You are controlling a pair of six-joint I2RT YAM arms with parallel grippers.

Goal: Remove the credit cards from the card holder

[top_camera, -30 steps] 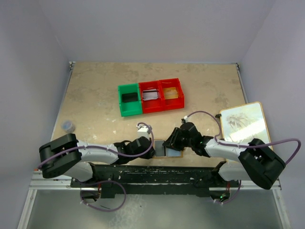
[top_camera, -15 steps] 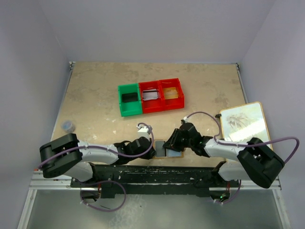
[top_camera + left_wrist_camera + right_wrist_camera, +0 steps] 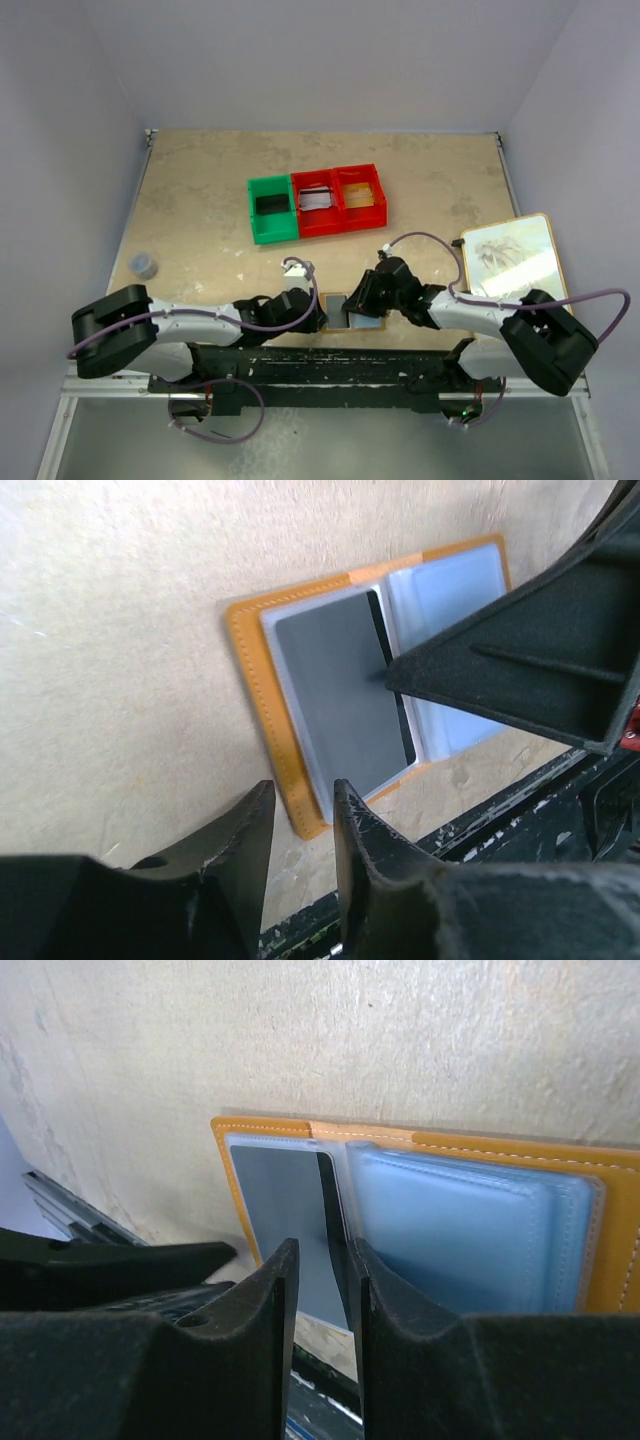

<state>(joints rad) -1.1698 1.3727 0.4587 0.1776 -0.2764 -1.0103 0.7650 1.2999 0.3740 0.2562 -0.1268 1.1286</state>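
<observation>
We cannot tell whether left gripper or right gripper grasps anything; they partly hide the card holder and its 1 dark credit card.

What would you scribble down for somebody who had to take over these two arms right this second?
Left gripper: fingers a narrow gap apart at a corner of the card holder; grip unclear.
Right gripper: fingers nearly closed astride the edge of the dark card; grip unclear.
Things: the card holder lies open at the near edge of the table, with the dark card in one pocket; no card shows in the other.
Done: a pale card lies in the middle bin, a gold-tan card in the right-hand bin.
Left: draw the dark card out, probably to a bin.
</observation>
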